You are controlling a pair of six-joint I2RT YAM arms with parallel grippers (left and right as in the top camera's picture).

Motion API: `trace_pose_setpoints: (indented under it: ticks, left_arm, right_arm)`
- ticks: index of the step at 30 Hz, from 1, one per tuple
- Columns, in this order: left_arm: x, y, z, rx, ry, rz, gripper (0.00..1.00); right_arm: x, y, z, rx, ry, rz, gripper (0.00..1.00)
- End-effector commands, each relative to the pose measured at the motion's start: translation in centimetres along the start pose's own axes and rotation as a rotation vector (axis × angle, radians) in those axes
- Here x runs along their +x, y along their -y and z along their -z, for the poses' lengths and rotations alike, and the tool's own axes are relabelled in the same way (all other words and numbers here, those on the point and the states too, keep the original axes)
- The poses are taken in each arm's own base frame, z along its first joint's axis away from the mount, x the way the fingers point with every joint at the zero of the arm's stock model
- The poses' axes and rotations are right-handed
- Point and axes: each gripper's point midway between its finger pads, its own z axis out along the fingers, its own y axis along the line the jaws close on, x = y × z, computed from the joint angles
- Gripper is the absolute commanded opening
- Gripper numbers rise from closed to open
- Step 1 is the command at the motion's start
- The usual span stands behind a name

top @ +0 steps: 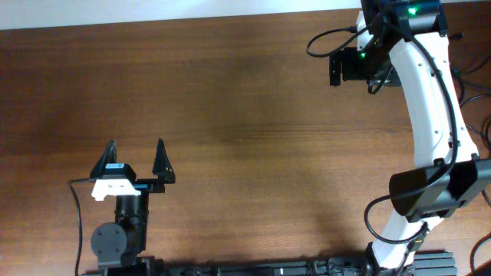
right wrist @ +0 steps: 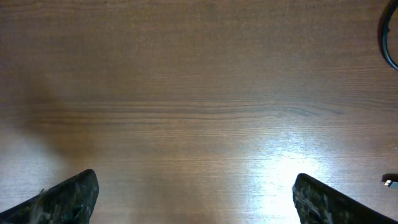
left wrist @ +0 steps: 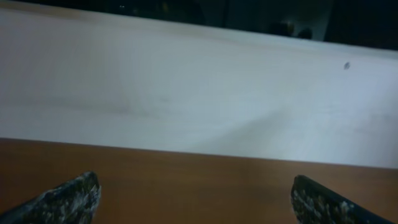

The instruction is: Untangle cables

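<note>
Black cables show on the brown wooden table [top: 245, 138] in the overhead view. In the right wrist view a thin black cord [right wrist: 389, 43] curves at the right edge. I cannot tell whether it is one of the cables. My left gripper [top: 136, 144] is at the lower left, open, with nothing between its fingers. The left wrist view shows that gripper [left wrist: 194, 186] above bare wood. My right gripper [top: 341, 69] hangs at the far right of the table. Seen from its wrist, the right gripper [right wrist: 196, 186] is open over bare wood.
The table's far edge meets a white surface [left wrist: 199, 93] ahead of the left gripper. The white right arm [top: 430, 115] runs down the right side, with thick black wires [top: 330, 38] looped by its wrist. A small pale object [right wrist: 388, 182] sits at the right edge.
</note>
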Motion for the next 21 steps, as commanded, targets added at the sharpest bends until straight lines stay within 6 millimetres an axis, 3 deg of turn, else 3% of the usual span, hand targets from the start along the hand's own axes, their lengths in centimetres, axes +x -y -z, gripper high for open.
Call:
trace_pose_setpoints:
  ticks: [1,10,14,21]
  left_arm:
    - [2.2,-0.3,0.7,0.008,-0.004,-0.046,0.99]
    - [6.0,-0.7,2.1,0.004,-0.074,-0.143,0.99]
    - [9.3,-1.3,2.6,-0.011,-0.211,-0.171,0.99]
    - [9.3,-1.5,2.7,-0.026,-0.214,-0.179,0.99]
  right_arm:
    - [-0.3,0.0,0.1,0.007,0.009,-0.001,0.99]
    - [-0.3,0.0,0.1,0.007,0.009,-0.001,0.99]
    - [-0.3,0.0,0.1,0.007,0.009,-0.001,0.99]
    - [-0.3,0.0,0.1,0.007,0.009,-0.001,0.99]
